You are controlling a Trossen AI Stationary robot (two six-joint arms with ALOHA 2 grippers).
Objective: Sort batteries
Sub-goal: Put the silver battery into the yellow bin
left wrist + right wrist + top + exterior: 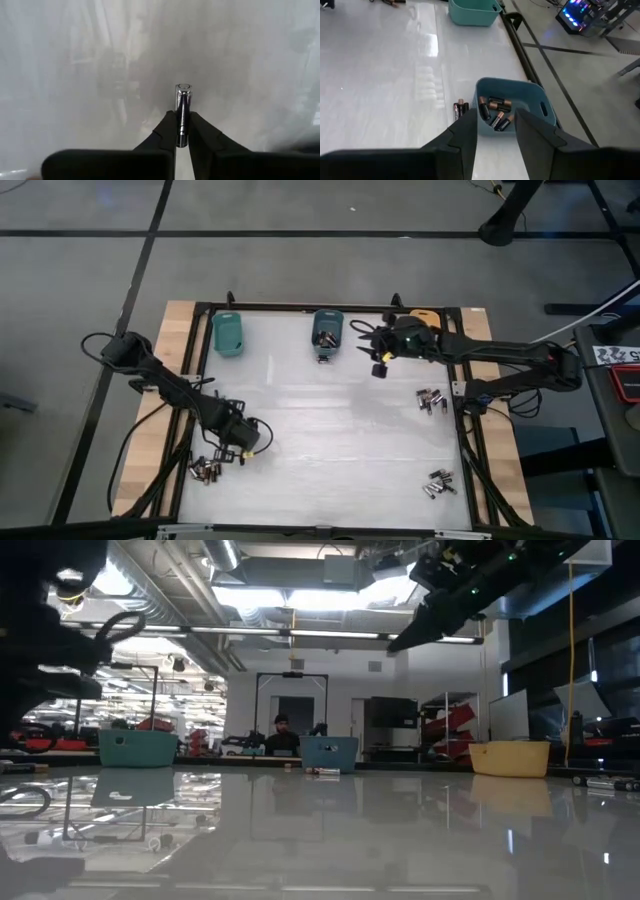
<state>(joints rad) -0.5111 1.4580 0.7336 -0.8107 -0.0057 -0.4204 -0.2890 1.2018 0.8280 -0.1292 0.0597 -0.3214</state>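
My left gripper points down over the near left of the white table and is shut on one silvery battery. A pile of batteries lies on the table just left of it. My right gripper hangs open and slanting above the table at the far edge, with nothing between its fingers. Just beyond it stands the blue bin, holding several dark, copper-banded batteries. Two or three batteries lie on the table against that bin. My left gripper pinches the battery's side between its two fingers, coming from above and pointing down. The battery lies along the fingers, upright, and its metallic end sticks out past the fingertips toward the table. Whether that end touches the table I cannot tell.
A teal bin and an orange bin stand along the far edge beside the blue one. Two more battery piles lie near the right edge. A black frame borders the table.
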